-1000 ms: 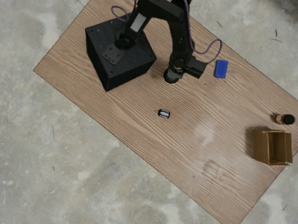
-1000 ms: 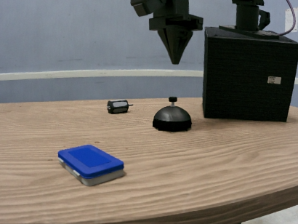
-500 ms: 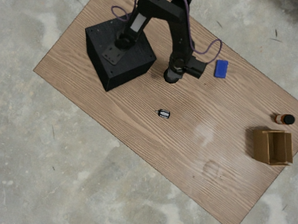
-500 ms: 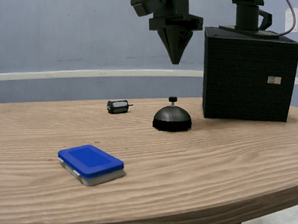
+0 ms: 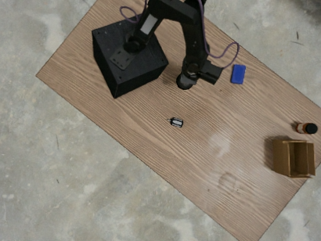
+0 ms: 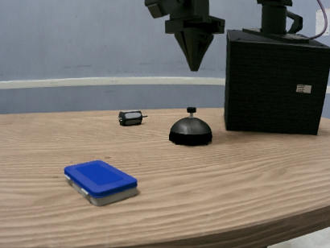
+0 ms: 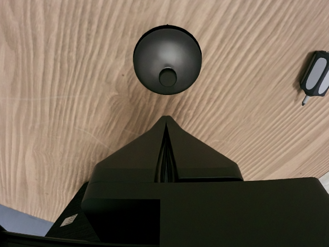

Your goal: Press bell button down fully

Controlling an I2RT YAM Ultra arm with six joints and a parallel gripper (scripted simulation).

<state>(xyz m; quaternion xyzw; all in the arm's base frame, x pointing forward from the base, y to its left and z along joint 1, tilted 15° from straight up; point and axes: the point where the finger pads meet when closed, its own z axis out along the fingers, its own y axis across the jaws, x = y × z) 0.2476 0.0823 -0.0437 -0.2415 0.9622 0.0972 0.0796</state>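
One black dome bell sits on the wooden table beside the black base box, its single button raised. One gripper hangs above it, clenched on nothing. Elsewhere lie one small motor, one blue-lidded case, one cardboard box and one small bottle

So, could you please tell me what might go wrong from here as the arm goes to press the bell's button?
1. The gripper hangs well above the small button, its jaws shut to a narrow point. A slight sideways error could send it off the knob and down the bell dome.
2. The bell sits loose on the wooden table, so an off-centre push might slide it.
3. The black box stands close beside the bell; a drift that way risks a knock.
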